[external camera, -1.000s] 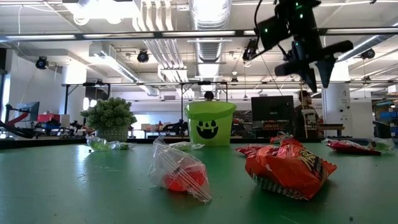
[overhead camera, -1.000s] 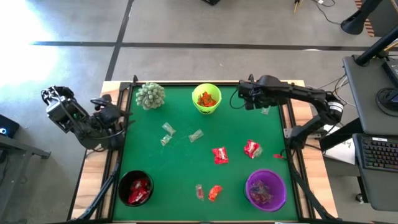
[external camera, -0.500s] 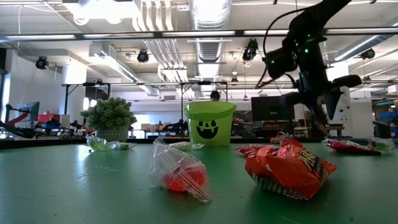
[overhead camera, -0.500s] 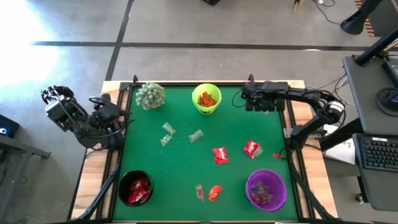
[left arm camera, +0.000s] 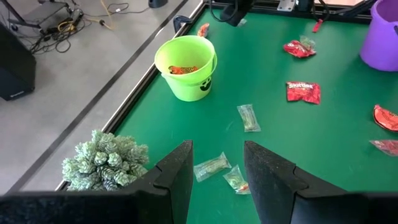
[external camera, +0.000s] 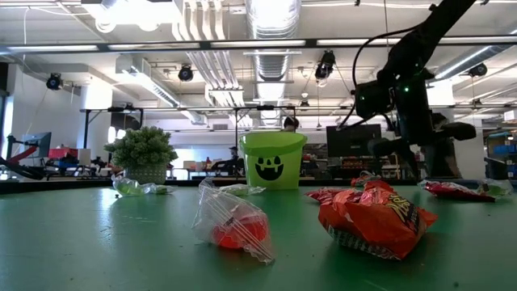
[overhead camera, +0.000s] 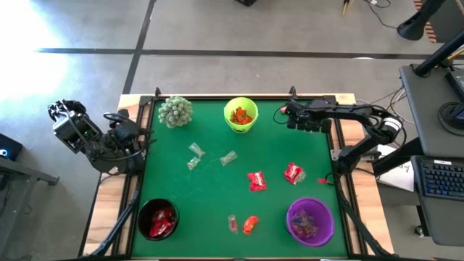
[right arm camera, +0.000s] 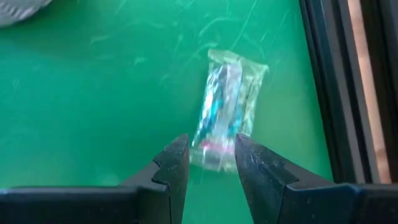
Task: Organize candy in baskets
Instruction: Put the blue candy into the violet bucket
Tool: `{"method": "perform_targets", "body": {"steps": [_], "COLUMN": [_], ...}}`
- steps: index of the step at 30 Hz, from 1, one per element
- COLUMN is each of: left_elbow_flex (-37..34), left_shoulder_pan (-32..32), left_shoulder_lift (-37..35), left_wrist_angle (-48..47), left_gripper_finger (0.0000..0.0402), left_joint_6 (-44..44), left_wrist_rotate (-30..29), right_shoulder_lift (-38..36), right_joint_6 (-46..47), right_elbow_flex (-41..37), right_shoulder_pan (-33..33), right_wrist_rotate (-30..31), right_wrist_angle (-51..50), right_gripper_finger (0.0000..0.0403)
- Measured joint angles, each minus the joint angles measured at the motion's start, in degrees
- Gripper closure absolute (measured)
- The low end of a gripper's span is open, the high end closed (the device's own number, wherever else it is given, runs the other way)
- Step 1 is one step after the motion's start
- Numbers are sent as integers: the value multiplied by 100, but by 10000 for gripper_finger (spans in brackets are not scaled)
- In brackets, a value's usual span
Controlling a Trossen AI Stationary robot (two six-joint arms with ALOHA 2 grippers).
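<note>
The right gripper (right arm camera: 211,163) jaws are set narrowly apart, straddling a clear crinkly wrapped candy (right arm camera: 227,106) near the tabletop's far right corner, nothing gripped; the slippery wrapper could be pinched off-centre and squirt free.

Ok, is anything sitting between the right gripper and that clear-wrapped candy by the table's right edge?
Nothing visible. The right gripper has its fingers either side of the clear-wrapped candy on bare green mat; the black edge rail runs alongside, not between them.
</note>
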Motion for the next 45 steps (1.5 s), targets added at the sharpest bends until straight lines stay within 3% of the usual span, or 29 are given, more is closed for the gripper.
{"method": "perform_targets", "body": {"steps": [18, 32, 35, 40, 45], "left_elbow_flex": [0, 0, 0, 0, 0], "left_shoulder_pan": [0, 0, 0, 0, 0], "left_shoulder_lift": [0, 7, 7, 7, 7], "left_wrist_angle": [24, 44, 44, 44, 44], "left_gripper_finger": [277, 277, 277, 277, 277], "left_joint_6": [-169, -173, -173, -173, -173], "left_wrist_rotate": [-25, -117, -172, -172, -171], "right_shoulder_lift": [16, -4, 1, 5, -60], "right_joint_6": [-515, -415, -218, -302, -580], "right_elbow_flex": [-111, -891, -999, -998, -831], "right_shoulder_pan": [-534, -529, -531, -531, -513], "right_wrist_rotate": [91, 38, -13, -88, -322], "right_wrist_angle": [395, 1201, 1268, 1252, 1008], "right_gripper_finger": [282, 284, 302, 376, 390]}}
